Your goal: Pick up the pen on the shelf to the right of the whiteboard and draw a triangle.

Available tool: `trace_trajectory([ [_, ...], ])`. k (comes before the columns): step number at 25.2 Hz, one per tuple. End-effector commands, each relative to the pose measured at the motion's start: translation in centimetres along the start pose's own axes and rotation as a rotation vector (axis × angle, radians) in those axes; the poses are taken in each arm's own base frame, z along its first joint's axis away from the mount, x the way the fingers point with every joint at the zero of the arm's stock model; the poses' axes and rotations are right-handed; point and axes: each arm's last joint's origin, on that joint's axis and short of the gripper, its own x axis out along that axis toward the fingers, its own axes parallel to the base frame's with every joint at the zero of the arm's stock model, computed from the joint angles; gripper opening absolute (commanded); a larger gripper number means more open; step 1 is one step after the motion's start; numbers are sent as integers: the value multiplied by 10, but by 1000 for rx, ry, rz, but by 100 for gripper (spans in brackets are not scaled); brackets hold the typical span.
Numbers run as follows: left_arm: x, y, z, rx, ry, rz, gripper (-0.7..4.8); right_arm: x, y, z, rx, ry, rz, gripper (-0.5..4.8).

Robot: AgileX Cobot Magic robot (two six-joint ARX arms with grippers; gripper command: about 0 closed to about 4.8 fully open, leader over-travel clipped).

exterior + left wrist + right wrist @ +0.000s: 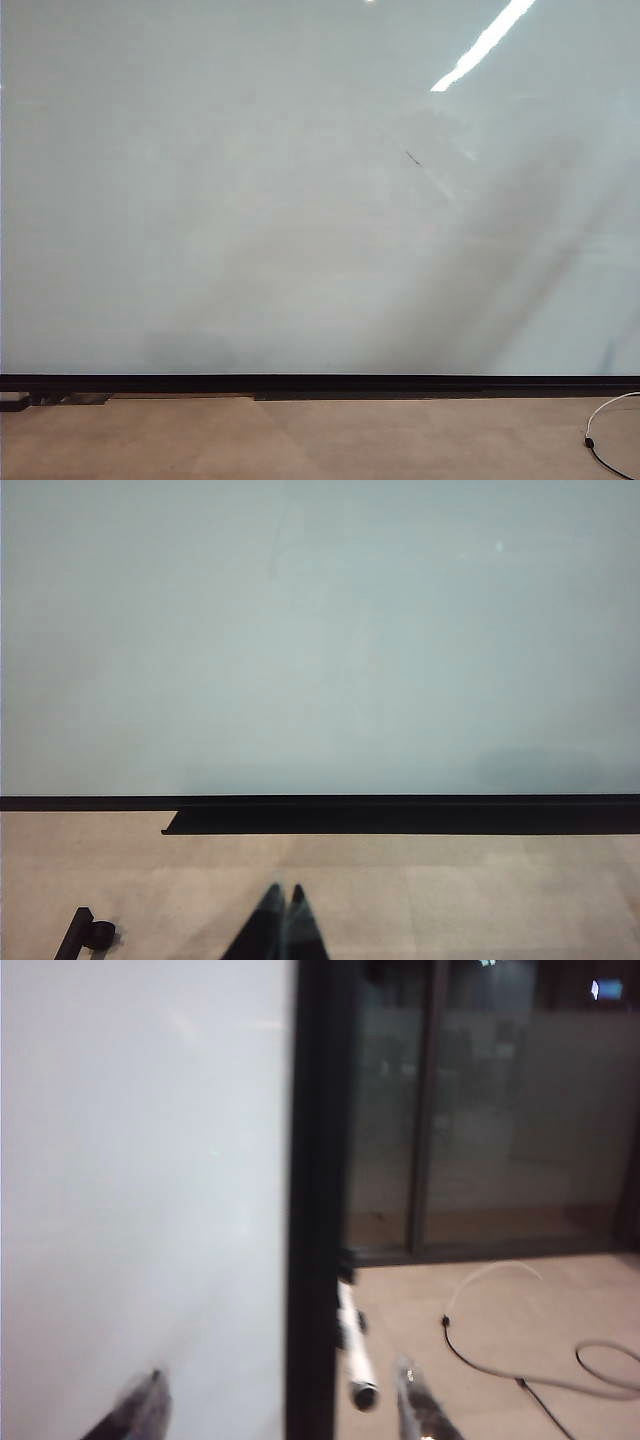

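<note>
1. While the right gripper (280, 1410) hung with jaws partly open, the pen (354, 1350) lay, seemingly on a ledge, just beside the whiteboard's (140, 1180) dark edge.
2. The left gripper (283, 895) pointed at the board, fingertips pressed together.

Glossy pale grey-white whiteboard (250, 200) with a black lower strip; slim white pen (354, 1345), seemingly dark-tipped through blur; beige floor (300, 440).

We note a bright ceiling-light glare streak on the whiteboard (200, 200) in the exterior view, soft diagonal shadows below it, and heavy motion blur throughout the right wrist view.
</note>
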Motion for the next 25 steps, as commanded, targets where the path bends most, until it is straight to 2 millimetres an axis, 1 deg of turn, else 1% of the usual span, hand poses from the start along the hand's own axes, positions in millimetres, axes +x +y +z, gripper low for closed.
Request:
trace_trajectory([
  [1,0,0,2,0,-11,-4,-5,12,-14,-2,5,-73,29,305],
  [2,0,0,2,0,-11,-4,-5,18,-18,-5,7,-70,42,310],
  [3,0,0,2,0,-11,-4,-5,31,-25,-13,18,-46,73,311],
  [7,0,0,2,0,-9,-3,-5,65,-44,-31,35,-22,176,311],
  [8,0,0,2,0,-10,-1,-5,77,-51,-41,61,-14,186,311],
  [9,0,0,2,0,-10,-1,-5,85,-54,-46,72,-1,195,311],
  [10,0,0,2,0,-11,-4,-5,96,-57,-55,71,20,199,311],
  [11,0,0,2,0,-11,-4,-5,102,-60,-61,60,32,202,311],
  [12,0,0,2,0,-10,-1,-5,112,-60,-69,35,42,222,312],
  [14,0,0,2,0,-11,-4,-5,123,-62,-77,16,53,239,312],
  [16,0,0,2,0,-10,-2,-5,129,-64,-85,1,63,247,313],
  [20,0,0,2,0,-11,-4,-5,131,-64,-94,-21,82,245,315],
  [25,0,0,2,0,-11,-4,-5,135,-66,-107,-7,111,213,314],
])
